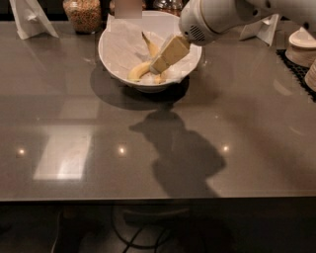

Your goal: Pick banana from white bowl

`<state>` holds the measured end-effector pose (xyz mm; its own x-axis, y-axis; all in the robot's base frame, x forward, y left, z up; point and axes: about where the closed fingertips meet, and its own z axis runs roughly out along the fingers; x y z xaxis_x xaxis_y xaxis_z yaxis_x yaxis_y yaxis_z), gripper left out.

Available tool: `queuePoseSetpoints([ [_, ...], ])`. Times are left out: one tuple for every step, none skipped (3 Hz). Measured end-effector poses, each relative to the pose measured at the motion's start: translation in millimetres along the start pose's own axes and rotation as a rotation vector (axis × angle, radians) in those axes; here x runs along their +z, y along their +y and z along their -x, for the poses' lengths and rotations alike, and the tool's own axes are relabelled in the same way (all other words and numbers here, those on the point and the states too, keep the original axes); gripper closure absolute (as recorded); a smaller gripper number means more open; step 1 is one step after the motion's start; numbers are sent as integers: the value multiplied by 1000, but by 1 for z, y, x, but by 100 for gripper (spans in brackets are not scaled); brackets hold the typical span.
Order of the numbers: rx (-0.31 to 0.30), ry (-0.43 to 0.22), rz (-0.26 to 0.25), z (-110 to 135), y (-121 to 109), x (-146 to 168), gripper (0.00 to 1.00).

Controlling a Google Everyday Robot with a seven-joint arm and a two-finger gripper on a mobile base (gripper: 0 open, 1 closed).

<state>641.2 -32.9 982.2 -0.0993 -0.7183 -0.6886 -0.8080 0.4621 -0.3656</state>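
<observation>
At twelve o'clock on the tabletop, the white bowl (pixel 102 52) is seen with its crinkled paper liner (pixel 121 44), and the banana (pixel 151 48) is lying inside it, dark stem pointing toward twelve. A second, shorter banana (pixel 139 71) is seen just beside it, toward seven o'clock within the bowl.

The gripper (pixel 159 66) is held over the bowl's interior, angled down from the arm (pixel 217 17) at two o'clock, with its tip toward the fruit. Whether it is open or closed cannot be told, and contact with the banana cannot be confirmed or ruled out.

The task is judged to be at its early middle: the reach into the bowl appears still under way, and no fruit is seen lifted, so the grasp, the lift and the withdrawal clear of the rim are all taken as not yet done.

The table (pixel 74 113) is a dark grey, glossy slab on which ceiling lights are mirrored and the arm's shadow (pixel 182 153) is cast toward six o'clock. A jar of grains (pixel 83 14) is placed at eleven o'clock of the bowl, with a white folded stand (pixel 29 17) further toward ten. Stacked white dishes (pixel 302 45) are set on a black mat (pixel 296 66) at three o'clock. Cables (pixel 133 232) are glimpsed in the dimness under the table's near edge.
</observation>
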Motion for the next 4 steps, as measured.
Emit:
queuePoseSetpoints([
  [25, -8, -31, 12, -10, 23, 0],
  [46, 23, -81, 12, -24, 39, 4],
  [84, 46, -129, 7, -38, 51, 23],
  [107, 59, -155, 3, -46, 57, 43],
])
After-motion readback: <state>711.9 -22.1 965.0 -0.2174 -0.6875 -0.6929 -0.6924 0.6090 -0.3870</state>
